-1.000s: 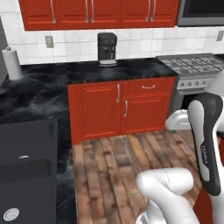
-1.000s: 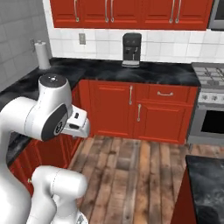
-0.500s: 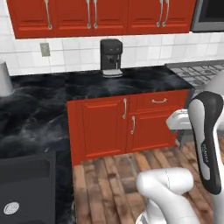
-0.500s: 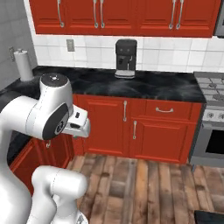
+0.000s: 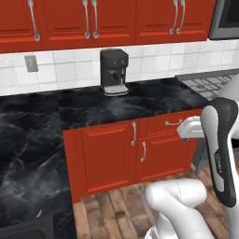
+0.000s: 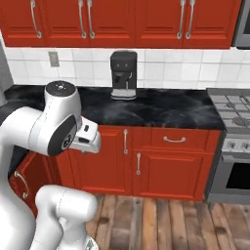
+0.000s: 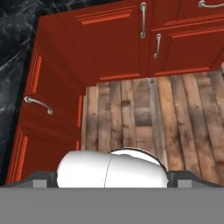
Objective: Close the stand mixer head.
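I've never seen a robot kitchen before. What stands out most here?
The red cabinets under a black marble counter catch the eye first. A black coffee machine stands on that counter against the white tiled wall, and a stove sits at the right. The robot's white arm bulks in the foreground.

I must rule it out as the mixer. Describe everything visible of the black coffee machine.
The black coffee machine is a boxy, matte-looking unit with a silvery spout area at its front and a pale base tray. It stands upright on the black marbled counter, backed against the white tiled wall, below the red upper cabinets. Nothing else touches it.
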